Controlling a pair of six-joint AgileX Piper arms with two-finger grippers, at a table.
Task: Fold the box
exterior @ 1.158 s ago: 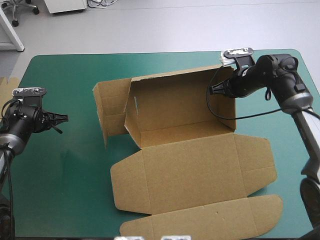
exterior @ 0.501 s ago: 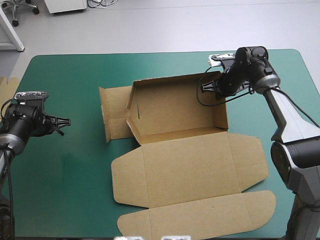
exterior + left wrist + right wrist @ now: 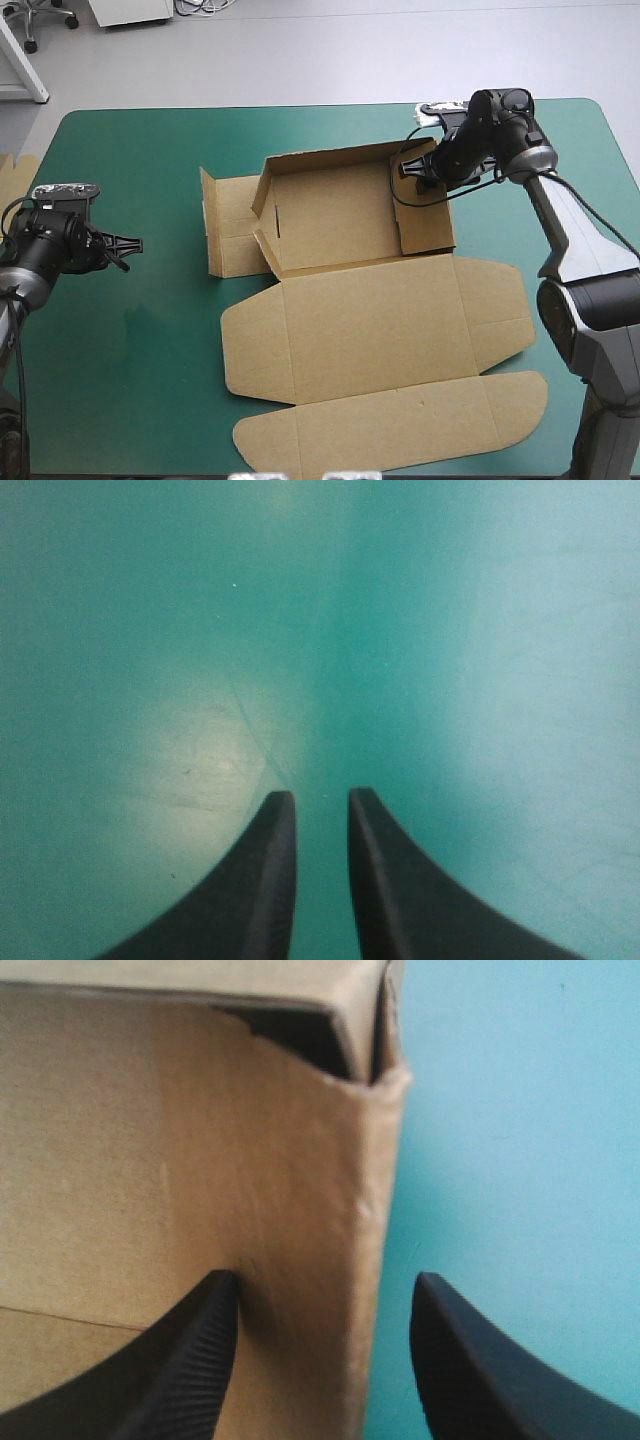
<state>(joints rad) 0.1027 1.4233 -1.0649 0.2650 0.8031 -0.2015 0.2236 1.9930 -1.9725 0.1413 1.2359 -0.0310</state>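
Observation:
The brown box (image 3: 375,325) lies mid-table with its back and side walls raised around a tray floor, and its lid and front flaps flat toward the near edge. A loose side panel (image 3: 228,235) stands out to the box's left. My right gripper (image 3: 408,172) is at the box's far right corner, open. In the right wrist view this right gripper (image 3: 325,1285) straddles the right wall (image 3: 300,1210), one finger inside the tray and one outside over the teal-green cover. My left gripper (image 3: 130,243) hovers well left of the box. The left wrist view shows the left gripper (image 3: 322,805) slightly open over bare cover.
An edge of more brown board (image 3: 14,166) shows at the table's left edge. Teal-green cover (image 3: 130,370) lies open between my left gripper and the box, and along the far edge behind it.
My right gripper moved left along the far right corner, and the box's right wall swung up and inward. The whole box stayed in about the same place. The left gripper's fingers have stayed slightly apart.

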